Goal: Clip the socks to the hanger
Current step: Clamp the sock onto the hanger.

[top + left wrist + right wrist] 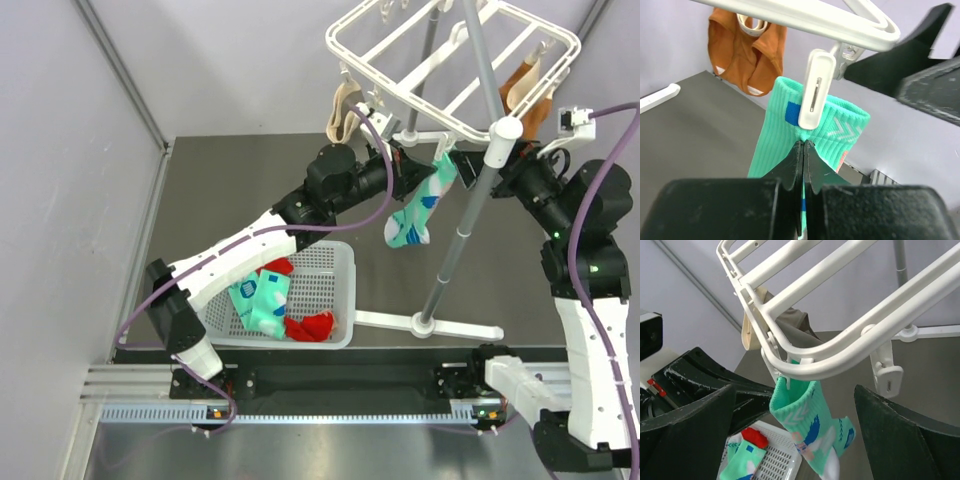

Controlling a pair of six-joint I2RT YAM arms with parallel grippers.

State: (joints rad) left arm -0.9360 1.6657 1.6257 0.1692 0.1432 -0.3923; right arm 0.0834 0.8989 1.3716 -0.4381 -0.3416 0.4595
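Left pincer (pixel 803 150) pinches shut on the clipped mint-green sock (pixel 772 135), its toe hanging below; right pincer (pixel 795 395) gapes open at the sock's three o'clock.

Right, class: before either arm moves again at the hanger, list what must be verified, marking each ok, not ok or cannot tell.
1. The clip closed over the cuff of the hanging mint sock: ok.
2. The left fingers off that sock: not ok, shut on it below the clip.
3. The right fingers open and clear of the clip: ok.
4. The clip holds the sock unaided: cannot tell.
5. Socks left in the basket: ok, a second mint sock and red socks.
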